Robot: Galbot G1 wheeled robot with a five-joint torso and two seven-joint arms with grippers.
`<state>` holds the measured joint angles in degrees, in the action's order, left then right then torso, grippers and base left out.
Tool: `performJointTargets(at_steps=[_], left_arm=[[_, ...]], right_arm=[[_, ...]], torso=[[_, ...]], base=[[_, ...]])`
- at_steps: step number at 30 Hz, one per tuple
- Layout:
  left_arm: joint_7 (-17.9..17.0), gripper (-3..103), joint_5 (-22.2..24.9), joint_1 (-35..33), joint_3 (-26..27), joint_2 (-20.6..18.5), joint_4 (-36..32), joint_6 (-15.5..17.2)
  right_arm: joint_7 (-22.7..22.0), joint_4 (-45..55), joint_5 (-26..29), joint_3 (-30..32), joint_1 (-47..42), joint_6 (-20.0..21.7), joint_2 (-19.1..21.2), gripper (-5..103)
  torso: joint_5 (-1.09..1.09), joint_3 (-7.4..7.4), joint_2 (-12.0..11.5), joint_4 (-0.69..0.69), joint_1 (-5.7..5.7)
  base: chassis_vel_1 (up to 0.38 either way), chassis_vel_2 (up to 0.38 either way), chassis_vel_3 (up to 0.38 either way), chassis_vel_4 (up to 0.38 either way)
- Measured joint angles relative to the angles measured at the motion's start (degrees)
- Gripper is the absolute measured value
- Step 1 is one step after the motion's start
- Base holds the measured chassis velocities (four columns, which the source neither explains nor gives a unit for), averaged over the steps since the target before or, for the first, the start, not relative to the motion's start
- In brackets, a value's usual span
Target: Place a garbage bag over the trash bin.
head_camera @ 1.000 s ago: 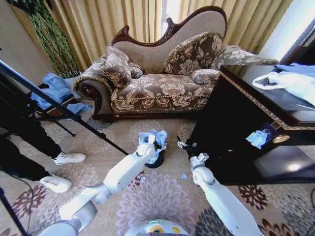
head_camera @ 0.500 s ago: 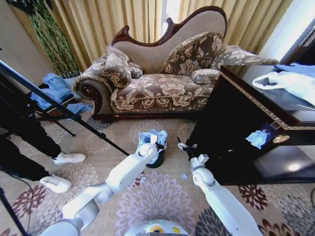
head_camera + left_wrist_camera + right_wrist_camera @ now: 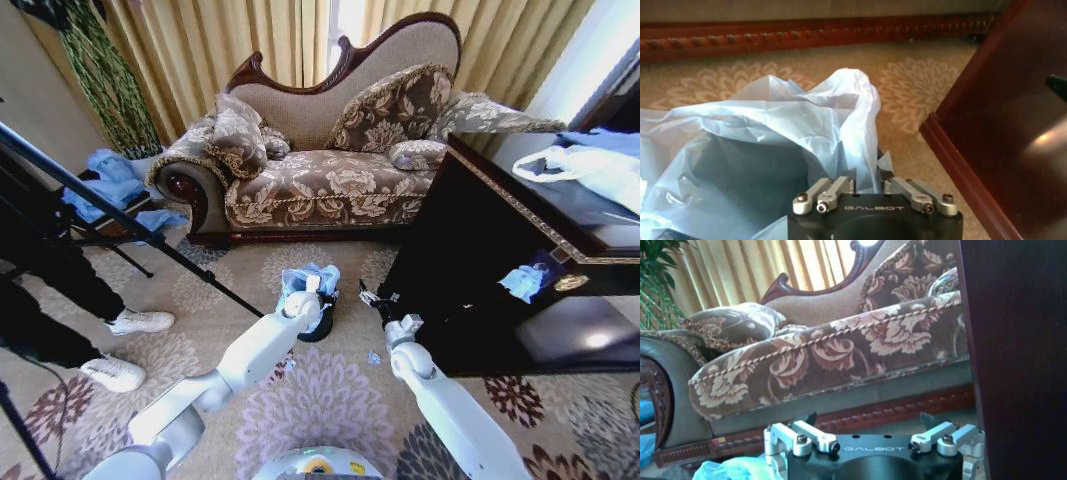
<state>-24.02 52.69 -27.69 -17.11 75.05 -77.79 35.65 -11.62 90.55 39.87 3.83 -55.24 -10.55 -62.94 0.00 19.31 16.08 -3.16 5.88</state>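
Seating: I judge the garbage bag (image 3: 767, 150) half over the trash bin (image 3: 318, 328).
Left end effector (image 3: 867, 186): clenched on the garbage bag's edge (crinkly).
Right end effector (image 3: 372, 296): released, beside.
Next: I'd pull the rim down.

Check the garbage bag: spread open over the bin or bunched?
Open: the garbage bag shows a dark hollow, pinched by the left gripper.

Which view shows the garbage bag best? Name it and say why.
The left wrist view: the garbage bag shows close up, crumpled and open, with the left gripper at its edge. The head view shows it small over the trash bin. The right wrist view catches just a corner.
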Motion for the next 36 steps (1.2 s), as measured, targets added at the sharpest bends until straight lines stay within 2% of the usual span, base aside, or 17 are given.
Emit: performJointTargets(at_steps=[2,4,5,7,8,23,30,36], left_arm=[[0.1,13,0.1,0.0,0.1,0.0,0.0,0.0],[0.2,13,0.1,0.0,0.2,0.0,0.0,0.0],[0.3,5,0.1,0.0,0.3,0.0,-0.1,0.0],[0.3,5,0.2,0.0,0.3,0.0,-0.2,-0.1],[0.3,1,0.7,0.0,0.4,0.0,-0.3,-0.2],[-0.1,0,3.0,-0.1,0.2,1.2,-2.7,-0.6],[-1.3,0,3.2,-1.0,-0.6,3.8,-2.9,-0.9],[-1.6,0,1.4,-2.4,-1.3,6.9,0.7,-1.8]], right_arm=[[0.0,-0.2,-0.2,-0.1,0.0,0.0,-0.2,100],[0.0,-0.3,-0.3,-0.1,0.0,0.0,-0.3,100],[0.0,-0.4,-0.5,-0.2,0.0,0.0,-0.4,100],[0.0,-0.5,-0.6,-0.3,0.1,0.0,-0.5,100],[0.0,-0.6,-0.8,-0.5,0.1,0.0,-0.6,100],[0.1,-1.1,-2.1,-0.9,0.0,0.0,-1.2,100],[0.5,-1.3,-2.4,-1.4,0.0,-0.1,-1.6,100],[1.3,-1.2,-2.5,-1.5,0.0,-0.1,-1.5,100]], torso=[[0.0,0.0,0.0,0.0,0.0],[0.0,0.0,0.0,0.0,0.0],[0.0,0.0,0.0,0.0,0.0],[0.0,0.0,0.0,0.0,0.0],[0.0,0.0,0.0,0.01,0.0],[0.0,0.0,0.0,0.0,0.0],[0.01,0.0,0.0,0.0,0.0],[0.0,0.0,0.0,-0.01,0.0]], base=[[0.0,0.0,0.0,0.0],[0.0,0.0,0.0,0.0],[0.0,0.0,0.0,0.0],[0.0,0.0,0.0,0.0],[0.0,0.0,0.0,0.0],[0.0,0.0,0.0,0.0],[0.0,0.0,0.0,0.0],[0.0,0.0,0.0,0.0]])
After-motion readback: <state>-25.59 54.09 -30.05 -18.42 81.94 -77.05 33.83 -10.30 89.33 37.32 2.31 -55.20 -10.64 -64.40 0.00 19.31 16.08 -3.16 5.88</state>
